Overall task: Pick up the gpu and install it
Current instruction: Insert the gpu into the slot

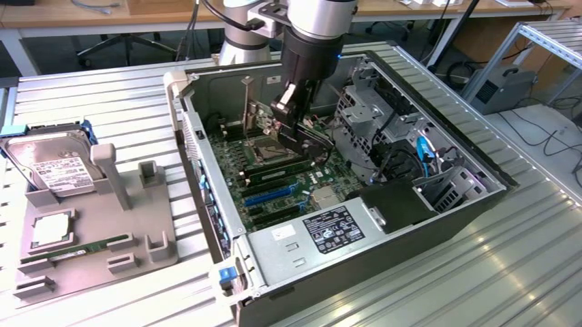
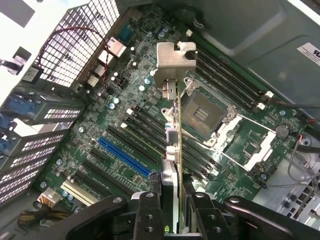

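The hand (image 2: 172, 200) grips the gpu (image 2: 172, 125) edge-on at centre frame, hanging above the motherboard (image 2: 125, 140) inside the open computer case (image 1: 195, 157). Pickup looks complete; the card is not yet seated in a slot.

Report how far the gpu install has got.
Picked up: the gpu is clamped edge-on in the gripper, its silver bracket leading. In hand: it hangs inside the open computer case, above the motherboard. Left: it isn't seated in any slot yet.
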`<state>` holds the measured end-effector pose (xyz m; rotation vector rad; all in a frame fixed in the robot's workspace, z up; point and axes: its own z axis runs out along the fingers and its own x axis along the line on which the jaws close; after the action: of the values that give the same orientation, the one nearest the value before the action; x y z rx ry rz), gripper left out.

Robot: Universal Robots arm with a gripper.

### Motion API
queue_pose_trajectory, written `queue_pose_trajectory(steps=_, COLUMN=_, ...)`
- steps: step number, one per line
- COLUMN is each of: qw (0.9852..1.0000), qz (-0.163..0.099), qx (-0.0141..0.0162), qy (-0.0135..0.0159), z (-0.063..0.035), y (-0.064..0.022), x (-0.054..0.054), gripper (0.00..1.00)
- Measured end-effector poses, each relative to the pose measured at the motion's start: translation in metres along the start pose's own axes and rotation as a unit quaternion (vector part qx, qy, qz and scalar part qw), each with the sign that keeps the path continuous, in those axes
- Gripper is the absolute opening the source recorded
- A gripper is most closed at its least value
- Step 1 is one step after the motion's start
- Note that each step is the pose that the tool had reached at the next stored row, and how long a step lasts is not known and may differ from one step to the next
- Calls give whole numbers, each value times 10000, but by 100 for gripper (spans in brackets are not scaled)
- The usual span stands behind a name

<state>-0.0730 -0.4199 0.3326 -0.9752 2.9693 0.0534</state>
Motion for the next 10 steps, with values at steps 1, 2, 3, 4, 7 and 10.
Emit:
queue_pose_trajectory(steps=1, qw=10000, qz=-24, qx=-1, qy=0, z=0, y=0, x=0, gripper=27)
queue_pose_trajectory(steps=2, qw=10000, qz=-59, qx=-2, qy=2, z=0, y=0, x=0, gripper=27)
queue_pose_trajectory(steps=3, qw=10000, qz=-84, qx=-3, qy=2, z=0, y=0, x=0, gripper=27)
queue_pose_trajectory(steps=4, qw=9999, qz=-111, qx=-3, qy=3, z=0, y=0, x=0, gripper=27)
queue_pose_trajectory(steps=7, qw=9998, qz=-185, qx=-5, qy=5, z=0, y=0, x=0, gripper=27)
queue_pose_trajectory(steps=10, qw=9997, qz=-262, qx=-7, qy=7, z=0, y=0, x=0, gripper=27)
